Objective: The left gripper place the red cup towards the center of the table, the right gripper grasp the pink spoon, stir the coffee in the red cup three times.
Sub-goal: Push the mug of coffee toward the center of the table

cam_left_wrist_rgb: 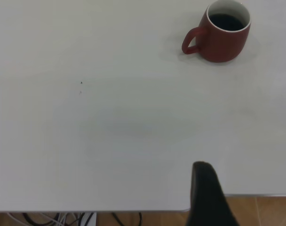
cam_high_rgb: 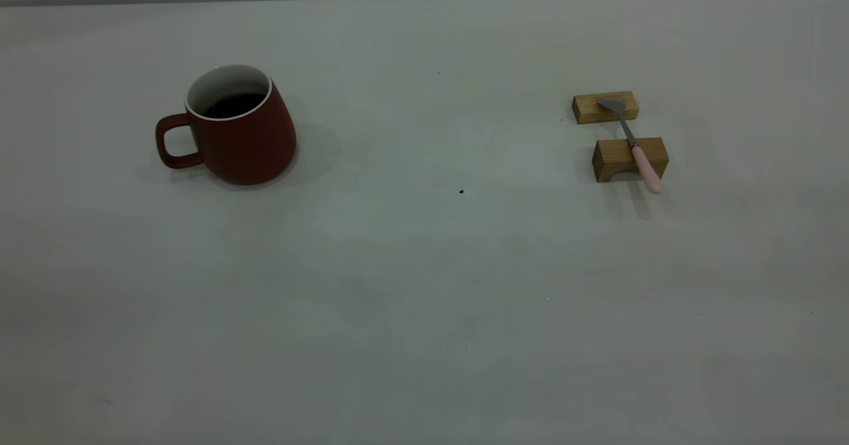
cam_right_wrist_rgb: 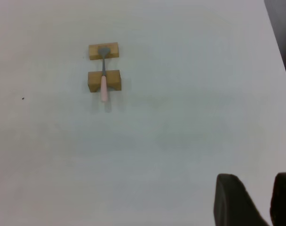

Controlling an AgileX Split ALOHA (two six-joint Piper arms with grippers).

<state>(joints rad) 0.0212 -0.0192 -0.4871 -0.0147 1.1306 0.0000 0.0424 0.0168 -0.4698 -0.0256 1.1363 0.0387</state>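
Observation:
The red cup [cam_high_rgb: 242, 143] stands upright on the left part of the table [cam_high_rgb: 424, 266], handle pointing left, with dark coffee [cam_high_rgb: 233, 104] inside. In the left wrist view the cup [cam_left_wrist_rgb: 225, 40] is far from my left gripper [cam_left_wrist_rgb: 246, 188], which hangs open over the table's near edge. The pink spoon [cam_high_rgb: 633, 145] lies across two wooden blocks at the right, bowl on the far one, pink handle overhanging the near one. My right gripper [cam_right_wrist_rgb: 256, 178] is open and holds nothing, well away from the spoon [cam_right_wrist_rgb: 103, 80]. Neither gripper shows in the exterior view.
The spoon rests on a far wooden block [cam_high_rgb: 605, 107] and a near one [cam_high_rgb: 613, 160]. A tiny dark speck [cam_high_rgb: 461, 192] marks the table's middle. Wooden floor [cam_left_wrist_rgb: 256, 212] and cables [cam_left_wrist_rgb: 63, 219] show past the table's edge in the left wrist view.

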